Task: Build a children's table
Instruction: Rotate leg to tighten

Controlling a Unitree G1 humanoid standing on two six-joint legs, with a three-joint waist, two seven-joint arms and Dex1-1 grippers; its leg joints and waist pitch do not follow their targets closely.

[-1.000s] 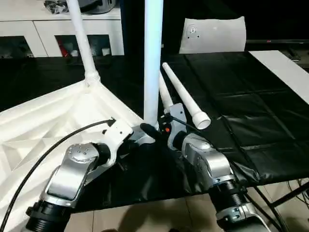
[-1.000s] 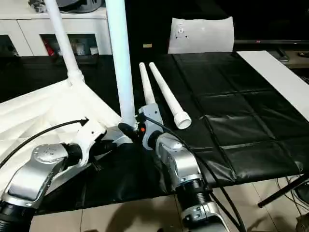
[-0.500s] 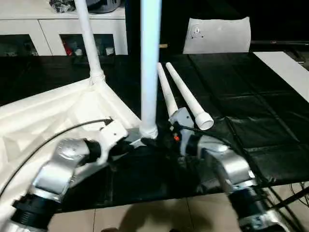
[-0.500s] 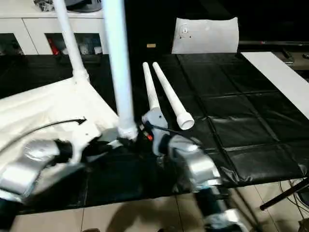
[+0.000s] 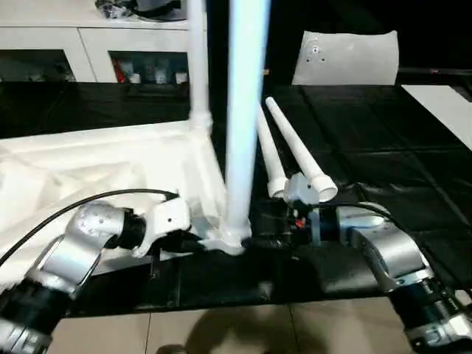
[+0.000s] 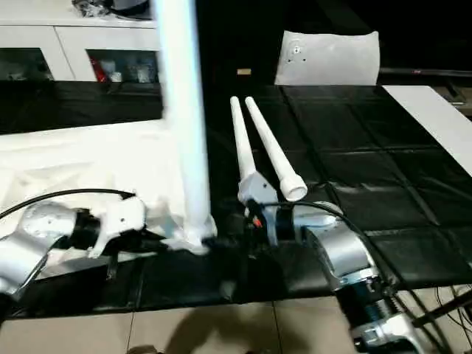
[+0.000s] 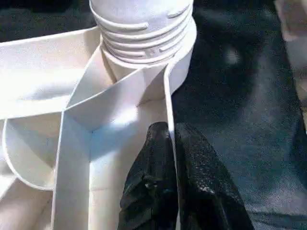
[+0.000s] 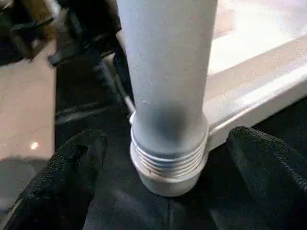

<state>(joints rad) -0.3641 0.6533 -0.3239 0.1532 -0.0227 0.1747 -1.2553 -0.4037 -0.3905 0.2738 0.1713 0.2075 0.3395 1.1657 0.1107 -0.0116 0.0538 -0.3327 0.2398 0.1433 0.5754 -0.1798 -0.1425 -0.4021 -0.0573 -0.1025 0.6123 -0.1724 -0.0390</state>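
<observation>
The right gripper (image 8: 168, 158) has spread wide and now flanks the upright leg (image 5: 243, 110); the left gripper (image 7: 171, 158) pinches the tabletop's rim (image 7: 169, 105) just beside.

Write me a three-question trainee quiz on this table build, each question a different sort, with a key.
1. True or false: the left pincer is shut on a thin wall of the upturned table top.
2. How many loose legs lie on the black mat?
A. one B. two C. four
3. Fill in: the right pincer stands ____ around the near upright leg, at its threaded base.

Key
1. True: both black fingers pinch the wall beside the corner socket.
2. B: two lie side by side, while two stand in sockets.
3. Open: its fingers are apart on either side, not touching the leg.
</observation>
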